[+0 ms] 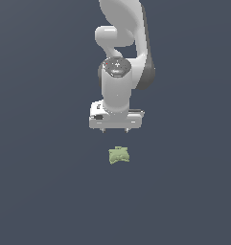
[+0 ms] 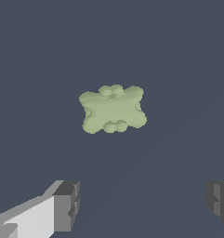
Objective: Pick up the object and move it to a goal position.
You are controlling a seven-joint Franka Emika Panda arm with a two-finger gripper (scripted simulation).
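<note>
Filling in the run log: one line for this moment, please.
phase: approach | claw: open, empty, above surface | object: on surface, untouched, not between fingers | goal: not visible

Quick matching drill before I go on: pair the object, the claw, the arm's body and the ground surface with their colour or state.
Column one:
1. object
2. claw
3. arm's body
4. ground surface

Column two:
A. flat dark blue-grey
B. pale olive-green, lumpy
C. open, holding nothing
D. glossy white

Pairs: 1-B, 2-C, 3-D, 4-A. In the wrist view the object lies apart from both fingers.
</note>
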